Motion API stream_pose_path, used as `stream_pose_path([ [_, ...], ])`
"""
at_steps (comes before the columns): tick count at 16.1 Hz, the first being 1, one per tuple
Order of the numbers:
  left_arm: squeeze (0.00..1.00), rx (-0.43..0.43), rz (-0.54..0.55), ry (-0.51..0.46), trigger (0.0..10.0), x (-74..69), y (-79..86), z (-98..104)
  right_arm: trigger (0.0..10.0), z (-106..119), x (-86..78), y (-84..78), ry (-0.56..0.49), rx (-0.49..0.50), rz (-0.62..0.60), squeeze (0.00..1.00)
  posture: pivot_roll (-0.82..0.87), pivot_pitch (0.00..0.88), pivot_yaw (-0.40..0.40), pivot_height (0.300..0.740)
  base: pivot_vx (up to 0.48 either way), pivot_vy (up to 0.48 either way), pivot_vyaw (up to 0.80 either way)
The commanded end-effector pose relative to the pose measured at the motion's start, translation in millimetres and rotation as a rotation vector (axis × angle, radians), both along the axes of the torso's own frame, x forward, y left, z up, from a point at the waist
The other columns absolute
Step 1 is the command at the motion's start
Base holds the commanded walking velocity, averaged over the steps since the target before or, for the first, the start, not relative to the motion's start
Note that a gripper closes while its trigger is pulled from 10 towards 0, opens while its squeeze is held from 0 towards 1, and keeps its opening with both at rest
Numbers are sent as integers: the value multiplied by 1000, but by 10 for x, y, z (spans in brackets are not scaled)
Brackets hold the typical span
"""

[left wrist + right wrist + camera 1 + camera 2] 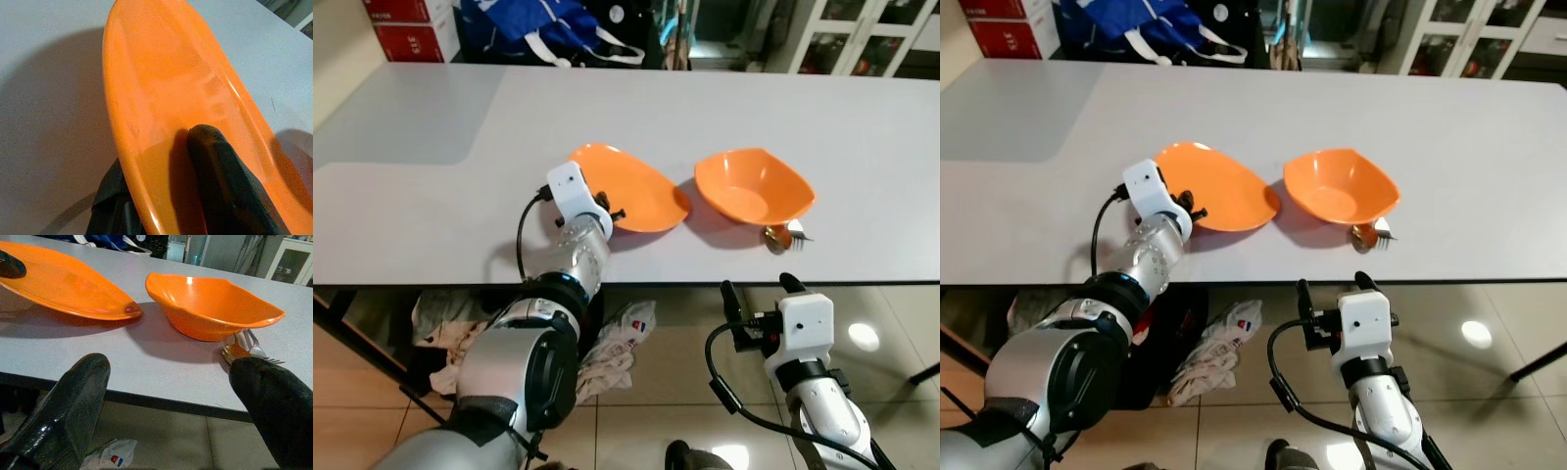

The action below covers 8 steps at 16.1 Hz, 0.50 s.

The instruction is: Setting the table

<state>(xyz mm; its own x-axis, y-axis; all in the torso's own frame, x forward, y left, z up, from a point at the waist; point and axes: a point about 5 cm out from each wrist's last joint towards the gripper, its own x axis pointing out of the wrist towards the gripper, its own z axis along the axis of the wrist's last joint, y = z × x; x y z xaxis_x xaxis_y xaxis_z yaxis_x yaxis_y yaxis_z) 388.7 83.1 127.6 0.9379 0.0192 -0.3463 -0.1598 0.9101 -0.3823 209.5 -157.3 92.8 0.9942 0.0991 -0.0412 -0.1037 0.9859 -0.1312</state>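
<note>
Left wrist view showed the left gripper (161,196) pinching the plate (631,186) rim, seemingly lifted; right gripper (759,291) hung wide apart near the bowl (751,184).

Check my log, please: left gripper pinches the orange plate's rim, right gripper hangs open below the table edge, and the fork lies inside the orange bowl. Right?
Not quite. The fork lies on the table, tucked under the orange bowl, as the right wrist view shows. The left gripper pinching the orange plate and the open right gripper are right.

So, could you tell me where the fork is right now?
The fork lies near the table's front edge, tucked under the orange bowl's right side, just beyond the right gripper.
</note>
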Motion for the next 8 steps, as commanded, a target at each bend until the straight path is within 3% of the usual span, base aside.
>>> stream_pose_path([
  [1, 0, 11, -2, -4, 10000, 13, -5, 34, 10000, 5, -5, -42, 6, -10, -7, 0, -101, 47, -8, 740, 0, 0, 0],
  [2, 0, 18, -5, 1, 10000, 9, 0, 23, 10000, -2, -7, -47, 7, -11, -7, 0, -101, 47, -9, 740, 0, 0, 0],
  [3, 180, 14, -5, 9, 10000, 4, 5, 7, 10000, -11, -8, -53, 9, -12, -8, 0, -101, 47, -9, 740, 0, 0, 0],
  [4, 1000, 8, -2, 14, 10000, 2, 12, -3, 10000, -16, -10, -56, 11, -12, -8, 0, -103, 47, -9, 740, 0, 0, 0],
  [8, 1000, 14, 22, 49, 10000, -12, 62, -53, 10000, -21, -17, -60, 16, -15, -9, 0, -106, 50, -9, 740, 0, 0, 0],
])
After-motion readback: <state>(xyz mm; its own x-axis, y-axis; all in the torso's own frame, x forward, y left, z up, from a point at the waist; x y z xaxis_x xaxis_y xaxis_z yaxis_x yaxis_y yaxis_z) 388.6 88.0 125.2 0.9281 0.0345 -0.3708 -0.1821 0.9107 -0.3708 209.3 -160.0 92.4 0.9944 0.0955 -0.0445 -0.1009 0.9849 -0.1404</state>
